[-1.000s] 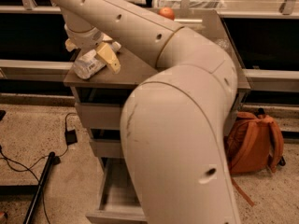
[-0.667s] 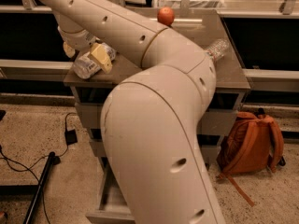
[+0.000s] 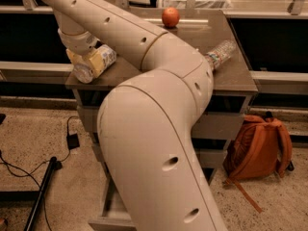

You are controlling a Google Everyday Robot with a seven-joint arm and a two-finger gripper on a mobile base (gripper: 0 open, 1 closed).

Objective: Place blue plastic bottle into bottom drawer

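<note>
My gripper (image 3: pixel 89 61) is at the upper left, over the left front corner of the grey cabinet's top (image 3: pixel 231 76). It is shut on the blue plastic bottle (image 3: pixel 96 61), which has a pale label and lies tilted, with its clear base pointing down-left. Yellowish fingers (image 3: pixel 73 57) hug its sides. My big cream arm fills the middle of the view and hides most of the cabinet front. The bottom drawer (image 3: pixel 109 207) is pulled out near the floor, and only its left part shows beside the arm.
A slim clear bottle (image 3: pixel 219 55) lies on the cabinet top at the right. An orange ball (image 3: pixel 170 17) sits at the back. An orange backpack (image 3: pixel 260 148) leans on the floor to the right. Black cables and a pole (image 3: pixel 45 182) lie on the floor at the left.
My arm's elbow has swung left and lower, uncovering the orange ball and the slim bottle. The gripper with the bottle has stayed at nearly the same spot.
</note>
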